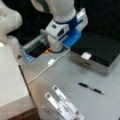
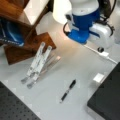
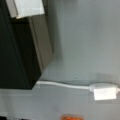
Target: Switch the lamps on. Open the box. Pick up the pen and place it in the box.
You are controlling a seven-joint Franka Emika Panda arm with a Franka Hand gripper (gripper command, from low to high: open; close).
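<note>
Claw (image 1: 51,48) hangs high over the desk (image 1: 75,72) in a front view, by the white cable switch (image 1: 51,62) and the grey tray (image 1: 31,48), its fingers spread wide open, while the box (image 1: 100,53) sits shut and the pen (image 1: 91,88) lies loose well apart. In a front view the pen (image 2: 68,90) rests between the white strips (image 2: 37,63) and the box (image 2: 107,100), so a careless sweep could roll it. From the wrist, cable switch (image 3: 105,91), box and something orange show; dragging the cable might snag.

Uneven light, soft blur throughout
</note>
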